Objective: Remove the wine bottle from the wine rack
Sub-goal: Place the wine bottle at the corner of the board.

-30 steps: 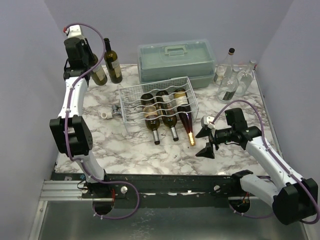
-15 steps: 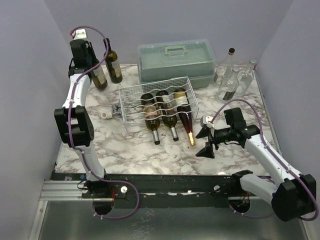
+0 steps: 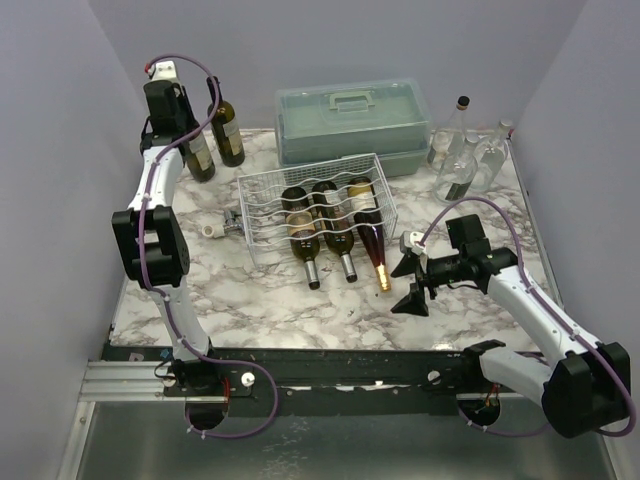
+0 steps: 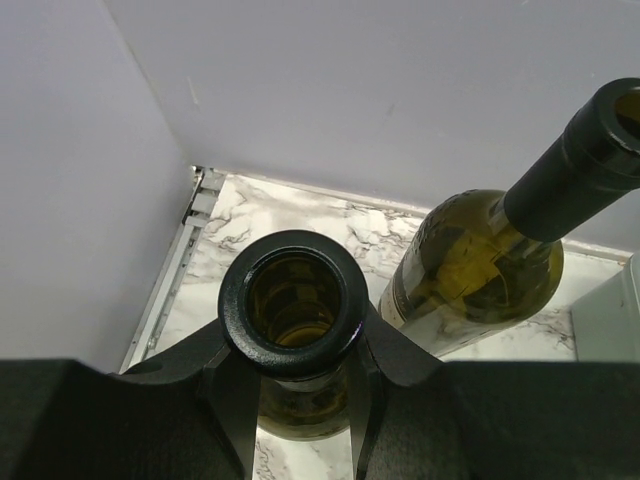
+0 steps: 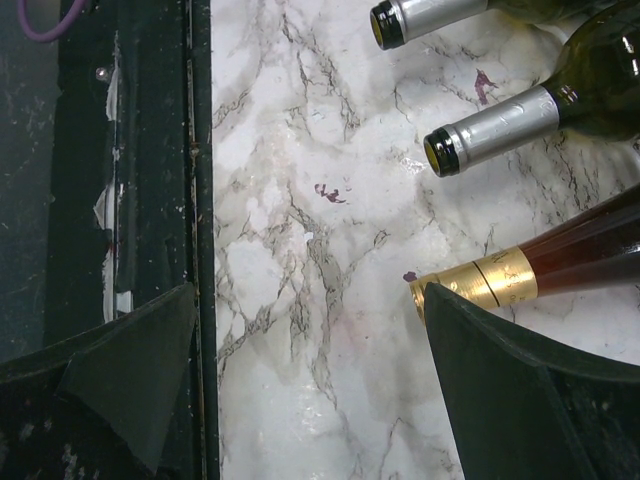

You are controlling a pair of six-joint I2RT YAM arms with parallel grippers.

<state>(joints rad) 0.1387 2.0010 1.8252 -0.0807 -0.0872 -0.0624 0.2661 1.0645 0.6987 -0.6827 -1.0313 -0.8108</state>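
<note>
From above, the left gripper [image 3: 186,128] is behind the rack [image 3: 258,192], off its back left corner. It is closed on the neck of the held bottle [image 3: 198,158]. In the last second the arm has slid a little toward the second bottle [image 3: 228,132], and the held bottle now stands straighter, just beside it. So this bottle is off the rack, and I think letting go comes next. Three more bottles [image 3: 335,228] lie in the rack. The right gripper [image 3: 408,287] sits off the rack's front right corner. It is wide open and empty, and it has hardly moved.

From the left wrist, the fingers [image 4: 232,385] hug the neck on both sides, just under the mouth. The second bottle leans into view close by.

From the right wrist, the fingers are far apart and hold nothing. The gold-top bottle [image 5: 490,280] points out from the rack, its tip right at one finger. I cannot tell if they touch.
</note>
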